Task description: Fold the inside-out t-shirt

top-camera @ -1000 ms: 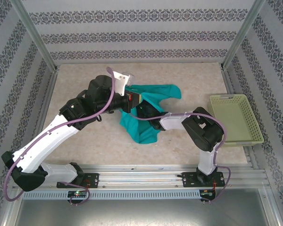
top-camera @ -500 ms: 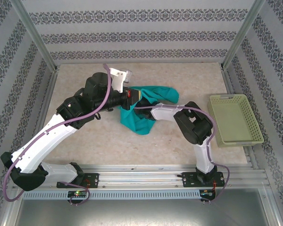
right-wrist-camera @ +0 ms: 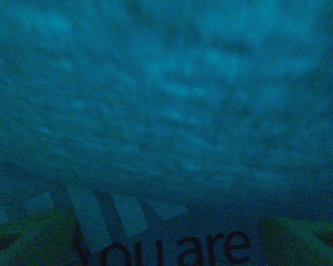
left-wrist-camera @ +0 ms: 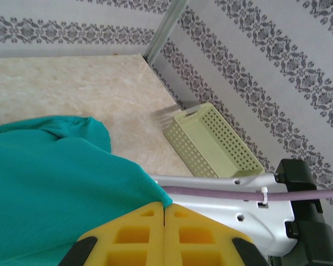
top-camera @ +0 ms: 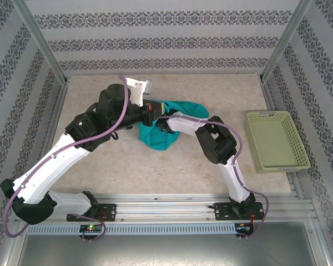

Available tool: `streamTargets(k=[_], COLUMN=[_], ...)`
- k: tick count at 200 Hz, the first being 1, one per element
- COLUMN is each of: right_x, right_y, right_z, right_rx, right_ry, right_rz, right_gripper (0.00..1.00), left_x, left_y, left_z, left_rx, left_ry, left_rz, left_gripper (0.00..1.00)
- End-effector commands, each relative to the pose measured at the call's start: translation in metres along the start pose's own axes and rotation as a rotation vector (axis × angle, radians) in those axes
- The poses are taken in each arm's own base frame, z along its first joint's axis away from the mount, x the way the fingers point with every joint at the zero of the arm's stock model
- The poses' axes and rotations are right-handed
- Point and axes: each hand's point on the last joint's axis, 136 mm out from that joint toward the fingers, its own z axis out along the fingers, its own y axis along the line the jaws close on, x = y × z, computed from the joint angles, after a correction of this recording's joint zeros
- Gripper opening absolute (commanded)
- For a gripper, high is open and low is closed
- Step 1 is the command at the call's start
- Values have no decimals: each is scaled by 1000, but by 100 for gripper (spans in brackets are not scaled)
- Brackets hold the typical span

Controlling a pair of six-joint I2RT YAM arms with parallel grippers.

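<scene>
Readable text: the right wrist cam catches "you are" in dark print on a pale label (right-wrist-camera: 155, 221) at the bottom edge. The bigger marks above it are cut off, can't read them. The rest is dim, blurred teal cloth of the inside-out t-shirt (right-wrist-camera: 166, 100) right against the lens.

Right hand (right-wrist-camera: 166, 246) is spread: fingers (right-wrist-camera: 22, 244) sit dim in the two bottom corners with cloth and label between. Can't tell if anything's gripped. From above, the right hand (top-camera: 163, 124) is mostly buried in the shirt, forearm stretched leftward from a sharply bent elbow.

The inside-out t-shirt (top-camera: 162, 138) is bunched mid-surface (top-camera: 172, 172) toward the far edge, well apart from the basket (top-camera: 277, 141) at the right edge.

Left hand (top-camera: 154, 109) is pressed together, pinching the shirt's edge. Its yellow fingers (left-wrist-camera: 133, 233) meet with no gap, cloth at their tips. The left arm reaches in from the near left corner.
</scene>
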Motion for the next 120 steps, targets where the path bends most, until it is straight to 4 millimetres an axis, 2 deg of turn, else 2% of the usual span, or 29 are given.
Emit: streamTargets(k=[1,33,61,72,92,120], right_x=[22,22,24,29,41,70], right_y=[-12,2,25,33,50,57], right_z=[10,-3,-34,-47,-77,-107], right_rx=[64,-33,-177,-233,-323,-451], right_ry=[81,7,-105,-143,-237,-301], right_rz=[-55,-101,-181,-219,-297,-335], right_gripper=[74,39,9,0,0,0], left_x=[-30,-35,-39,-39,-40,-34], left_y=[-3,27,60,79,123,194], left_z=[-17,-24,-24,-22,-19,-10], left_rx=[-13,-140,-260,-318,-438,-575], left_ry=[-105,-130,-137,-127,-113,-73], left_rz=[-9,-15,-21,-37,-97,-203], left_gripper=[0,0,0,0,0,0])
